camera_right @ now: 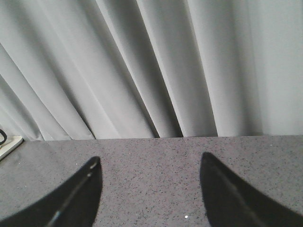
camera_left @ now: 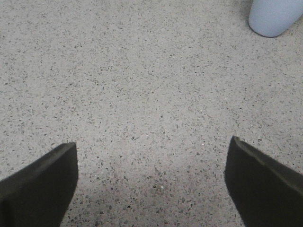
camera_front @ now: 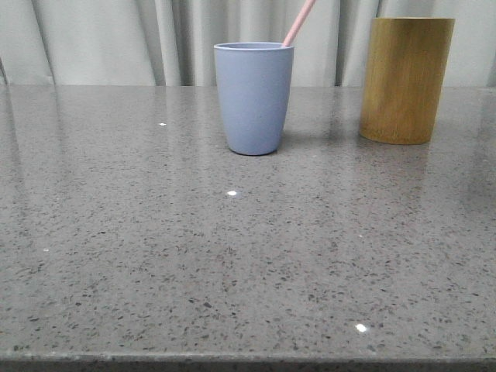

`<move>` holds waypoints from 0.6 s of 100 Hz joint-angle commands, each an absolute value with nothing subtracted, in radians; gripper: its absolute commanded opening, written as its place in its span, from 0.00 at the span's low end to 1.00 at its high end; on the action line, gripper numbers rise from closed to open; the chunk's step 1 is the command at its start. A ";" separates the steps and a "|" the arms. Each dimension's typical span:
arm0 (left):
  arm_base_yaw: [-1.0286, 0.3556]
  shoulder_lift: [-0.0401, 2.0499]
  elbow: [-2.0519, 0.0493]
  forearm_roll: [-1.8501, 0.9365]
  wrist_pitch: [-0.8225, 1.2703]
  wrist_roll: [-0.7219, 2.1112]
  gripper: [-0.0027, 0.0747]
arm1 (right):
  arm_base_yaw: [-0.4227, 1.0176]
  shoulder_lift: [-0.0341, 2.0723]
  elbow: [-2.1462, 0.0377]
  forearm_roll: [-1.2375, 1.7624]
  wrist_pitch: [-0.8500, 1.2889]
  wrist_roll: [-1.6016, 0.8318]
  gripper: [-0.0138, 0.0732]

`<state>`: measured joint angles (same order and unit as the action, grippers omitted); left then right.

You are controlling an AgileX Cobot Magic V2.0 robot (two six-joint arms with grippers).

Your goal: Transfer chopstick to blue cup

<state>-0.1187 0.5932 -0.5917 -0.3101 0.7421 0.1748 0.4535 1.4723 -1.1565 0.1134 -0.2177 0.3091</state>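
Note:
The blue cup [camera_front: 254, 97] stands upright at the back middle of the grey speckled table. A pale pink chopstick [camera_front: 299, 22] leans out of it toward the upper right; only its upper end shows. The cup's base also shows in the left wrist view [camera_left: 273, 17]. My left gripper [camera_left: 151, 153] is open and empty over bare table, apart from the cup. My right gripper [camera_right: 150, 163] is open and empty, facing the curtain over bare table. Neither gripper shows in the front view.
A taller tan bamboo cylinder [camera_front: 406, 80] stands to the right of the blue cup. Pale curtains [camera_front: 116, 39] hang behind the table's far edge. A white object's corner [camera_right: 7, 144] shows at the edge of the right wrist view.

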 commanded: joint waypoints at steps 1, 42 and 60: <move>-0.117 0.594 -0.620 -0.329 0.677 0.173 0.81 | 0.450 1.414 -1.191 0.106 -0.301 0.306 0.77; -0.117 0.594 -0.620 -0.329 0.677 0.173 0.81 | 0.333 1.163 -1.188 0.103 -0.115 0.178 0.77; -0.117 0.594 -0.620 -0.329 0.677 0.173 0.81 | 0.261 1.042 -1.185 0.021 0.149 0.142 0.77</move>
<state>-0.1187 0.5932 -0.5917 -0.3101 0.7421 0.1748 0.2869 1.1116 -1.1565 0.0787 0.0903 0.1730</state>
